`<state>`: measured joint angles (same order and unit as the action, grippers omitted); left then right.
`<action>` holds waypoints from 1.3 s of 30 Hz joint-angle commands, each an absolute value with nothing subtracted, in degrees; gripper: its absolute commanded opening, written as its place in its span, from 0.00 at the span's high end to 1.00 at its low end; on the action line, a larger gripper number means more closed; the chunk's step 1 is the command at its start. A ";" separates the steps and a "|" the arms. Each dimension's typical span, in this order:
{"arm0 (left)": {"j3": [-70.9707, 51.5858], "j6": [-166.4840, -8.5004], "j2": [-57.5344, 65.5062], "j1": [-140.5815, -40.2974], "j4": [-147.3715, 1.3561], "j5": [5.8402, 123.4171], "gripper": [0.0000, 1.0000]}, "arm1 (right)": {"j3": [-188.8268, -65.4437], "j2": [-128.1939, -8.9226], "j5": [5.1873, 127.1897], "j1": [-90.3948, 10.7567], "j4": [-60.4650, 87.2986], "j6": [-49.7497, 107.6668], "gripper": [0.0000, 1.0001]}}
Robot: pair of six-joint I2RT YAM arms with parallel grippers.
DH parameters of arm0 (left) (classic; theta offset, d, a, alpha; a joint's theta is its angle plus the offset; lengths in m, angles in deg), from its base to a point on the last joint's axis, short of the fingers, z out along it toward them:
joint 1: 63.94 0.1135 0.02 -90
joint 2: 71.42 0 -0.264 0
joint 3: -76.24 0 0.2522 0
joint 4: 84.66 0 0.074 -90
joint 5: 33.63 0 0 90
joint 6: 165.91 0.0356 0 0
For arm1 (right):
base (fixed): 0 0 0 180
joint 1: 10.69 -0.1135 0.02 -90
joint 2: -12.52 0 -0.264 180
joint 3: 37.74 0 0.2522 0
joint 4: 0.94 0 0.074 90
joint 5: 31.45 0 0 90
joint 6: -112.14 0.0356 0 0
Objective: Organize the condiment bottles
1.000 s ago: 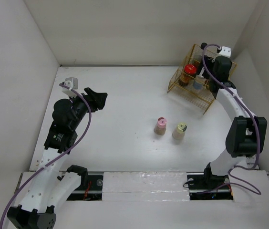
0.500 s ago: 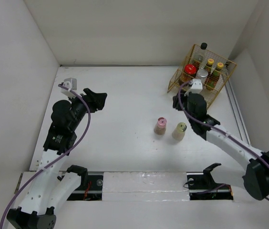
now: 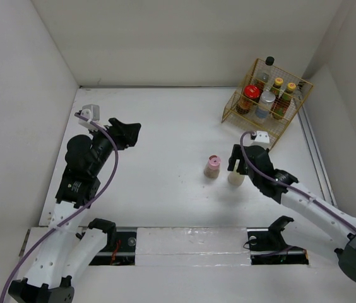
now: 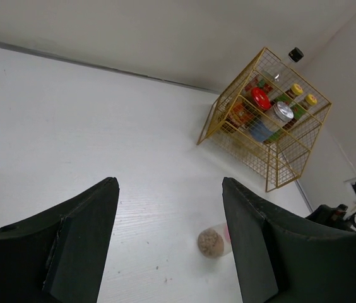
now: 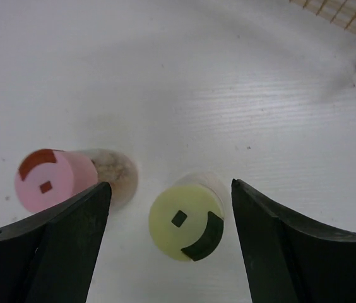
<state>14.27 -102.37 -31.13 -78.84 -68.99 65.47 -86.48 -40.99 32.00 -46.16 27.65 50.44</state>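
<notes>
Two condiment bottles stand on the white table. One has a pink cap (image 3: 213, 161) (image 5: 55, 180) and one a cream cap (image 5: 186, 221). My right gripper (image 3: 237, 165) (image 5: 170, 184) hangs open just above the cream-capped bottle (image 3: 235, 179), a finger on each side and neither touching it. In the top view it hides only part of that bottle. My left gripper (image 3: 128, 130) (image 4: 168, 183) stands open and empty at the left, far from the pink-capped bottle (image 4: 213, 242). Several more bottles stand in the yellow wire basket (image 3: 244, 123), with red (image 3: 250, 91), silver (image 3: 267, 97), yellow (image 3: 290, 87) and black caps.
The basket (image 4: 228, 101) stands in the back right corner next to the right wall. White walls close in the table on the left, back and right. The pink-capped bottle is about a finger's width left of my right gripper's left finger (image 5: 71, 233).
My right arm has drawn back from the basket and come down over the cream-capped bottle. The silver-capped bottle now stands free in the basket. The left arm has barely moved.
</notes>
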 commanded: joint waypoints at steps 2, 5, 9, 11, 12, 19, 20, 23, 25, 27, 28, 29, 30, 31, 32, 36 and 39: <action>15.10 -102.63 -32.22 -78.53 -72.31 66.56 0.36 | -87.27 -45.64 31.13 -46.82 32.95 54.39 0.19; 15.10 -102.63 -32.75 -78.53 -72.31 66.56 0.36 | -87.27 -47.50 31.13 -46.82 32.95 54.40 0.29; 15.10 -102.63 -32.75 -78.53 -72.31 66.56 0.36 | -89.11 -46.98 28.50 -46.82 32.25 53.70 0.55; 15.10 -102.63 -32.75 -78.53 -72.31 67.08 0.36 | -91.04 -45.49 24.90 -48.04 32.25 51.95 0.55; 15.10 -102.63 -32.75 -78.53 -72.31 67.09 0.36 | -93.66 -44.96 23.49 -48.05 32.25 49.24 0.56; 15.10 -102.63 -32.30 -78.53 -72.84 67.09 0.36 | -105.88 -49.94 25.74 -41.21 23.48 36.40 0.58; 15.10 -102.63 -32.31 -78.53 -72.84 67.09 0.36 | -107.30 -51.45 27.59 -39.71 22.33 35.69 0.58; 15.10 -102.63 -32.31 -78.53 -72.84 67.09 0.36 | -112.82 -58.02 35.59 -34.26 19.16 34.46 0.59; 15.10 -102.63 -32.31 -78.53 -72.84 67.09 0.36 | -115.47 -61.46 38.41 -31.54 16.79 33.75 0.59; 15.10 -102.63 -32.31 -78.53 -72.84 67.09 0.36 | -119.34 -66.65 40.33 -29.25 15.64 33.75 0.59; 15.10 -102.63 -32.31 -78.53 -72.84 67.09 0.36 | -120.66 -68.32 41.57 -28.54 15.63 33.75 0.59; 15.10 -102.63 -31.79 -78.53 -72.84 67.09 0.36 | -121.98 -69.90 42.54 -27.92 14.94 33.75 0.59; 15.10 -102.63 -31.78 -78.53 -72.84 67.09 0.36 | -124.51 -72.70 43.60 -27.92 14.93 33.75 0.59; 15.10 -102.63 -31.78 -78.53 -72.84 67.09 0.36 | -125.50 -73.78 44.30 -27.14 14.32 33.75 0.59; 15.10 -102.63 -31.78 -78.53 -72.84 67.09 0.36 | -126.46 -74.92 44.31 -27.13 14.32 33.75 0.59; 15.10 -102.63 -31.26 -78.53 -72.84 67.09 0.36 | -130.42 -78.18 44.31 -25.38 13.61 33.22 0.59; 15.10 -102.63 -30.73 -78.53 -72.84 67.09 0.36 | -132.35 -79.67 44.31 -24.23 12.30 32.69 0.59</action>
<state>14.95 -102.39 -30.95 -78.84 -69.63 66.45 -128.25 -80.05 43.35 -25.70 17.75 33.72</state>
